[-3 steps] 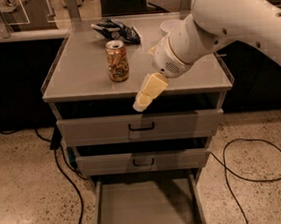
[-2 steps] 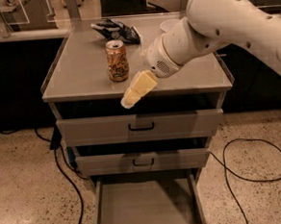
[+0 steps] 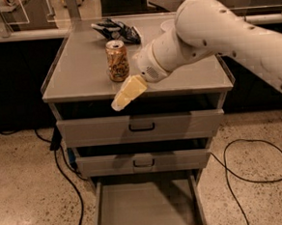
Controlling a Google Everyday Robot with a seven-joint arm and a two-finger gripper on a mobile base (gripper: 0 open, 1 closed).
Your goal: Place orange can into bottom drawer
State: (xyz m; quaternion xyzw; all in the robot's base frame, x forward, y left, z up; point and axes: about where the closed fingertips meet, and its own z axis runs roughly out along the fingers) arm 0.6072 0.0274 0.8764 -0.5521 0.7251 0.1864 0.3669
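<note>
The orange can (image 3: 117,61) stands upright on the grey cabinet top (image 3: 80,75), left of centre, with its silver top and pull tab showing. The bottom drawer (image 3: 147,207) is pulled open at the foot of the cabinet, its plain grey inside bare. My gripper (image 3: 125,95) hangs at the cabinet's front edge, just below and in front of the can, its pale yellow fingers pointing down-left. The white arm reaches in from the upper right.
A black crumpled bag (image 3: 116,31) lies at the back of the cabinet top. A white bowl (image 3: 168,25) is partly hidden behind the arm. The two upper drawers (image 3: 141,128) are closed. Black cables (image 3: 253,163) lie on the speckled floor at both sides.
My gripper has moved left along the cabinet's front edge, closer to the can. The can and the drawers have not moved.
</note>
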